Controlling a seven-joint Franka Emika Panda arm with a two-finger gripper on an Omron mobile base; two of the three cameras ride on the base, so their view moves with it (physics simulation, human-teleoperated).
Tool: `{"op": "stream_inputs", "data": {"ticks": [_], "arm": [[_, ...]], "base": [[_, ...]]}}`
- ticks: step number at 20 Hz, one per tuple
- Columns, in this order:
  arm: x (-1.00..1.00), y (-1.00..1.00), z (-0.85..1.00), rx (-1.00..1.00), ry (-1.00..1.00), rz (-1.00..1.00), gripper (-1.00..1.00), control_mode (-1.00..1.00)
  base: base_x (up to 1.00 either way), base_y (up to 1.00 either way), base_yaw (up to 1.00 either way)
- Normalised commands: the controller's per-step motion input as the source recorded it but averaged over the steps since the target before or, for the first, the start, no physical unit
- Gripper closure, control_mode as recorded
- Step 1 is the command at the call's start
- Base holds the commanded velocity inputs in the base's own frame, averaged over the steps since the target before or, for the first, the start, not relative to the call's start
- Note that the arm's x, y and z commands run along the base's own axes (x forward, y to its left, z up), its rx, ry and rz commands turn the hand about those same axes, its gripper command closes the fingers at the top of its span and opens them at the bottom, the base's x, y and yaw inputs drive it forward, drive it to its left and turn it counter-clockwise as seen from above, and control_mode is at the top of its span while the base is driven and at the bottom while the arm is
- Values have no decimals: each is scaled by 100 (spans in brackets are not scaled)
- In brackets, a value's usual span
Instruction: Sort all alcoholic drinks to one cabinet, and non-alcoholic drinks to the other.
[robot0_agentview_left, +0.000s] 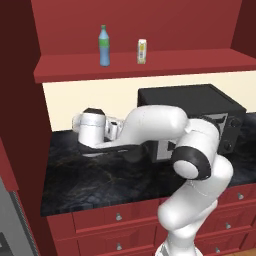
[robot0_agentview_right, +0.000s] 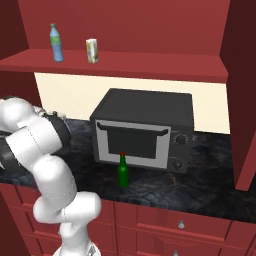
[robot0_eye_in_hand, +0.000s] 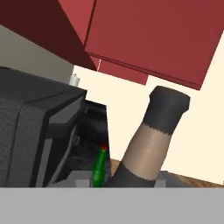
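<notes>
Dark counter (robot0_agentview_right: 165, 187): fingers (robot0_eye_in_hand: 118, 181) clamp dark bottle (robot0_eye_in_hand: 151, 144); green bottle (robot0_agentview_right: 122, 171) by microwave (robot0_agentview_right: 142, 131).

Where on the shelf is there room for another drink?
The shelf is bare to the right of the carton, above the microwave. The blue bottle and carton crowd its left end, with a small gap between them.

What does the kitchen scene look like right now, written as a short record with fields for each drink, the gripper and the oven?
clear-blue plastic bottle with green label: upright on the red shelf, left of the carton
white-and-yellow carton: upright on the same shelf
slim green bottle with red cap: upright on the dark counter, in front of the black toaster oven
dark bottle with pale label: tilted, close before the hand camera
gripper: shut on the dark bottle
</notes>
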Motion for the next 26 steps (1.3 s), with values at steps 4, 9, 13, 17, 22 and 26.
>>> {"op": "stream_inputs", "data": {"ticks": [4,9,13,17,22,26], "arm": [[-47,0,36,0,1,31,100,-100],[-52,-3,32,0,8,40,100,-100],[-47,-13,36,5,12,43,100,-100],[-41,-26,38,11,17,43,100,-100],[-35,-30,40,15,19,42,100,-100],[-33,-25,35,13,16,41,100,-100]], "base": [[0,0,0],[0,0,0],[0,0,0],[0,0,0],[0,0,0],[0,0,0]]}}
